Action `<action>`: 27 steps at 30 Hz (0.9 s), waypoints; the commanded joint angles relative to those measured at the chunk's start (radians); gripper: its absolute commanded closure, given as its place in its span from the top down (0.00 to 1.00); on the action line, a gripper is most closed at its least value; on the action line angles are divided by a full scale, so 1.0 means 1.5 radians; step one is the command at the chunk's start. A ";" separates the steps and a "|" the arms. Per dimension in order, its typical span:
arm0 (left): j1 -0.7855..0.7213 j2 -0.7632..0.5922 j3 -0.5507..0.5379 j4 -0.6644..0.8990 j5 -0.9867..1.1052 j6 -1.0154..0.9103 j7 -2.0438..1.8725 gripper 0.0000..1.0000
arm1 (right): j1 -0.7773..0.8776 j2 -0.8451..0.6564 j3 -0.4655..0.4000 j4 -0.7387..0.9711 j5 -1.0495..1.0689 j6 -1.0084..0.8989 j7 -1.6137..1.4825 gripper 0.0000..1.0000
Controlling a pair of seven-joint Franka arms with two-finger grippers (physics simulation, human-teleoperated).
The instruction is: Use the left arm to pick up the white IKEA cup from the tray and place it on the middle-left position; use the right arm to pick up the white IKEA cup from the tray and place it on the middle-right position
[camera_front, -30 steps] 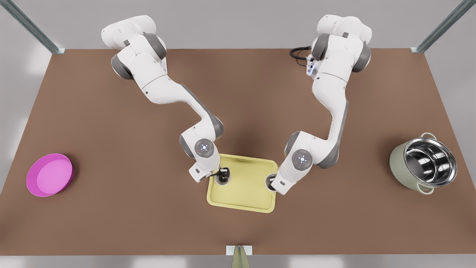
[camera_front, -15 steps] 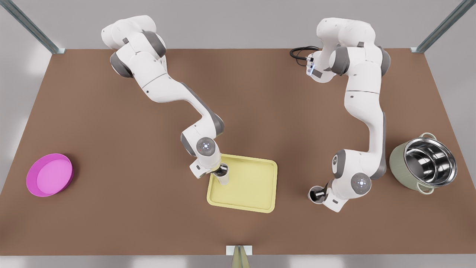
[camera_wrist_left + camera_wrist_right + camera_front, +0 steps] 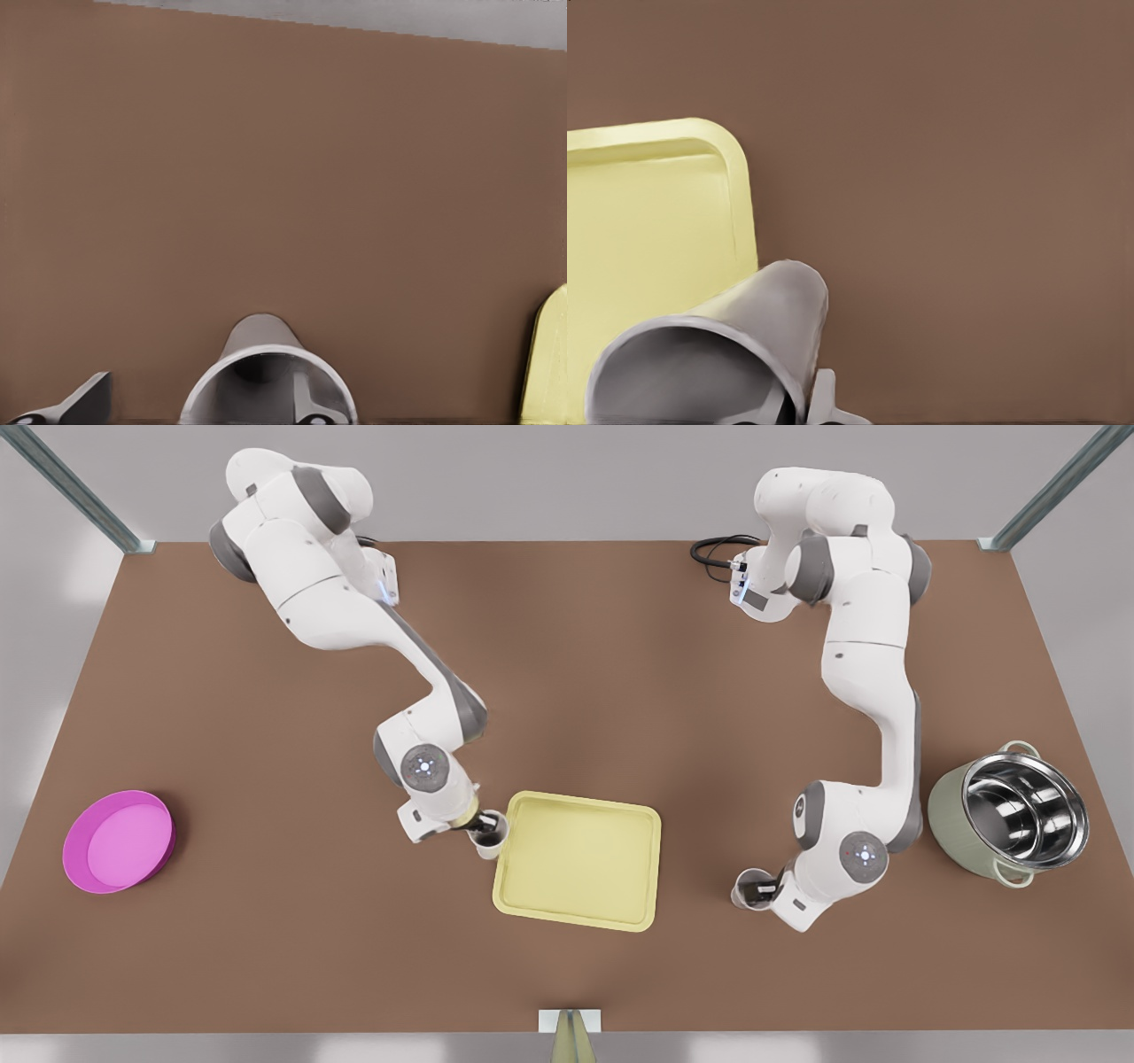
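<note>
My left gripper (image 3: 485, 833) is open around a white cup's rim, one finger inside, one outside; in the left wrist view the cup (image 3: 266, 376) is over bare brown table (image 3: 266, 177) with the tray (image 3: 549, 363) edge at the frame's lower right. In the front view that cup sits just off the tray's (image 3: 576, 859) left edge, at centre-left of the frame.

My right gripper (image 3: 762, 886) grips its cup (image 3: 751, 888) at the rim, in a pinch; the right wrist view shows the cup (image 3: 735, 354) tilted toward the camera and the tray (image 3: 656, 230) corner behind it. In the front view it is low over the table at lower right, well apart from the tray and short of the green pot (image 3: 1005, 810). Whether its base touches the table I cannot tell.

Step, my read: both cups are off the tray, in the carry/place phase. Next: left withdraws from its cup; right sets down and releases.

Versus half a second ago: the left arm swung its cup from over the tray's left part to outside the rim; the right arm barely moved. The magenta dish (image 3: 118, 841) is unchanged.
</note>
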 commanded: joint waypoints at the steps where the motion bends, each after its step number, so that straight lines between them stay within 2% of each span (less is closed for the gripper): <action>1: 0.000 -0.050 -0.001 0.004 0.041 -0.145 0.057 1.00 | -0.032 -0.007 0.016 -0.017 -0.003 -0.002 -0.088 0.22; 3: 0.001 -0.213 0.000 0.002 0.043 -0.314 0.072 1.00 | -0.064 -0.007 0.027 -0.040 -0.003 -0.001 -0.128 0.22; 4: 0.005 -0.299 0.001 -0.063 0.035 -0.339 0.138 1.00 | -0.087 -0.006 0.039 -0.052 -0.003 0.004 -0.142 0.22; 5: 0.017 -0.464 0.001 -0.319 0.010 -0.167 0.147 1.00 | -0.091 -0.006 0.044 -0.059 -0.003 0.007 -0.142 0.23; 6: 0.018 -0.494 0.001 -0.353 0.009 -0.149 0.137 1.00 | -0.092 -0.005 0.044 -0.059 -0.003 0.007 -0.142 0.23; 7: 0.017 -0.473 0.001 -0.330 0.010 -0.156 0.125 1.00 | -0.094 -0.005 0.044 -0.059 -0.003 0.007 -0.143 0.23; 9: 0.018 -0.468 0.001 -0.330 0.008 -0.156 0.126 1.00 | -0.096 -0.005 0.045 -0.061 -0.003 0.006 -0.149 0.41; 11: 0.018 -0.465 0.001 -0.330 0.009 -0.156 0.125 1.00 | -0.099 -0.005 0.045 -0.061 -0.003 0.005 -0.149 0.72; 12: 0.019 -0.465 0.001 -0.330 0.009 -0.156 0.126 1.00 | -0.099 -0.005 0.045 -0.061 -0.003 0.004 -0.149 0.90; 13: 0.018 -0.465 0.001 -0.330 0.009 -0.156 0.125 1.00 | -0.100 -0.006 0.045 -0.060 -0.003 -0.001 -0.150 0.99; 17: 0.018 -0.465 0.001 -0.331 0.010 -0.157 0.123 1.00 | -0.121 -0.060 0.044 -0.050 -0.008 -0.058 -0.198 1.00; 20: 0.018 -0.465 0.001 -0.331 0.010 -0.157 0.123 1.00 | -0.195 -0.194 0.040 0.006 -0.002 -0.219 -0.382 1.00; 21: 0.018 -0.465 0.001 -0.331 0.010 -0.157 0.123 1.00 | -0.225 -0.235 0.034 -0.001 0.052 -0.236 -0.454 1.00; 22: 0.019 -0.465 0.001 -0.331 0.011 -0.157 0.123 1.00 | -0.239 -0.280 -0.028 0.000 0.059 -0.298 -0.568 1.00; 23: 0.019 -0.465 0.001 -0.331 0.011 -0.157 0.123 1.00 | -0.203 -0.314 -0.148 -0.037 0.126 -0.302 -0.700 1.00; 24: 0.019 -0.465 0.001 -0.331 0.011 -0.157 0.122 1.00 | -0.179 -0.320 -0.180 -0.050 0.131 -0.313 -0.702 1.00; 25: 0.018 -0.465 0.001 -0.331 0.011 -0.158 0.122 1.00 | -0.179 -0.326 -0.161 -0.051 0.128 -0.315 -0.690 1.00; 27: 0.019 -0.466 0.001 -0.331 0.011 -0.158 0.122 1.00 | -0.179 -0.322 -0.160 -0.049 0.128 -0.309 -0.689 1.00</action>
